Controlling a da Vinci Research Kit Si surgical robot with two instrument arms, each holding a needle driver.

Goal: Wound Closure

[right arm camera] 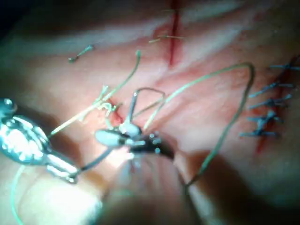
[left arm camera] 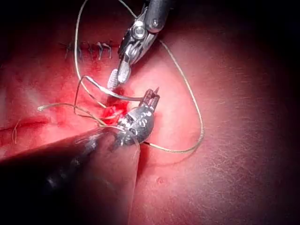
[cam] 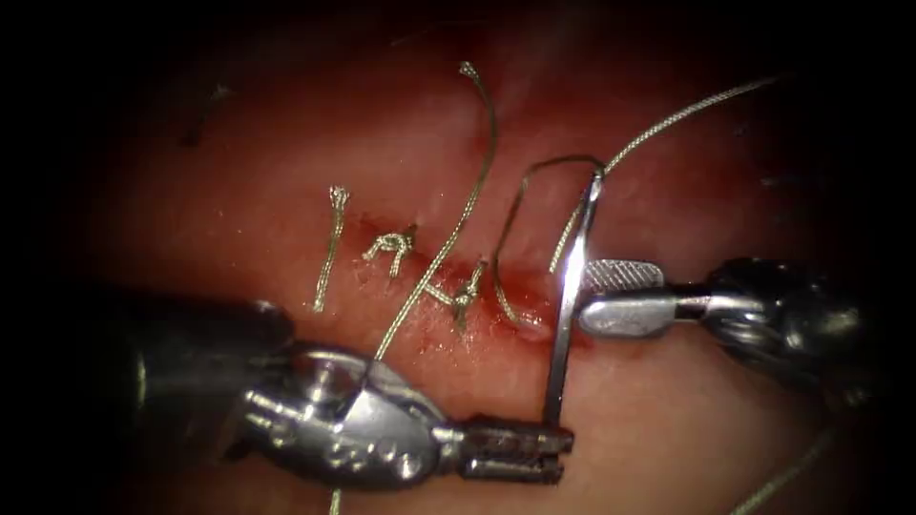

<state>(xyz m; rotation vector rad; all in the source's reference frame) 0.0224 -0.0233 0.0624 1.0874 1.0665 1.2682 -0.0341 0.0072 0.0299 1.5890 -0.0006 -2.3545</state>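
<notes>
Gripping the needle [cam: 571, 286] tip, left claw [cam: 558, 450]; right claw [cam: 596, 296] agape beside it.

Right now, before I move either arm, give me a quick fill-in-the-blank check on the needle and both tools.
1. The needle is gripped at its lower end by the lower tool, which belongs to the ___ arm.
2. The right tool has its jaws ___ at the needle's middle.
3. The needle's upper end trails the ___.
4. In the endoscope view, the tied knots lie to the needle's ___.

Missing words: left; open; thread; left.
</notes>
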